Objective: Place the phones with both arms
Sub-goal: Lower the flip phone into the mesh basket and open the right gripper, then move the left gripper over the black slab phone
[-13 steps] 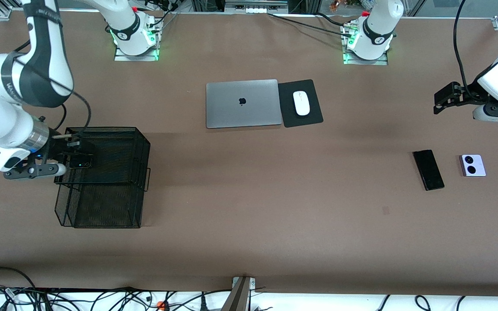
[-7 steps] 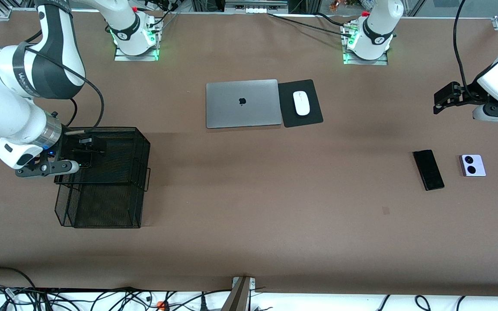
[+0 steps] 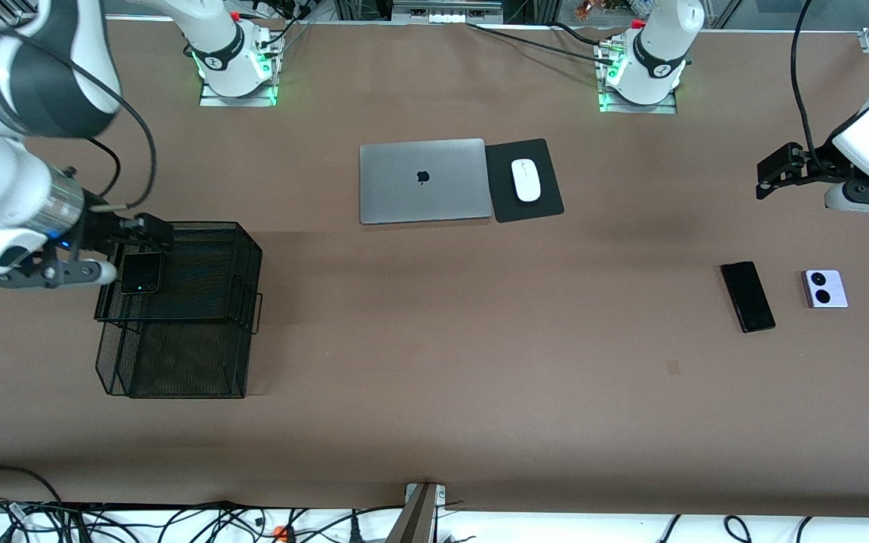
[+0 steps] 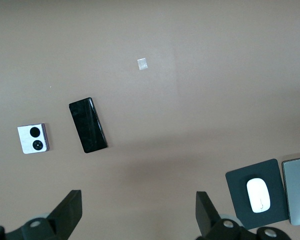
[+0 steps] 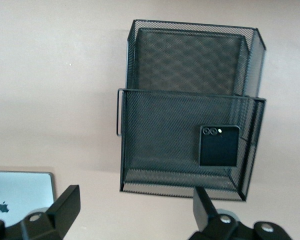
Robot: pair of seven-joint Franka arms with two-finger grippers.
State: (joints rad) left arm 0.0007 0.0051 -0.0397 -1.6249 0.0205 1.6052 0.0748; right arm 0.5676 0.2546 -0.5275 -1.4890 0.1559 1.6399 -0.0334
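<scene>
Phones are being sorted into the black mesh basket (image 3: pixel 178 309), which is being used here as the reference landmark. One small squarish black phone (image 3: pixel 140 272) is lying flat on the upper tier of the basket, at the edge toward the right arm's end of the table. The right gripper (image 3: pixel 149 228) is being held over that same edge of the basket with its fingers spread and nothing between them; the phone is judged to be released.

Well apart from the basket, toward the left arm's end of the table, two phones are waiting on the bare table: the long slim black phone (image 3: pixel 747 296), and just beside it, farther from the basket, the white-lavender phone (image 3: pixel 825 288). The left gripper (image 3: pixel 774 170) is being held in the air near them, fingers spread and empty. The left arm is judged the nearer one for the coming pick. The slim phone's long axis is lying slightly slanted across the left wrist view (image 4: pixel 88 125), so wrist rotation is likely being required before a grasp across its short width.
</scene>
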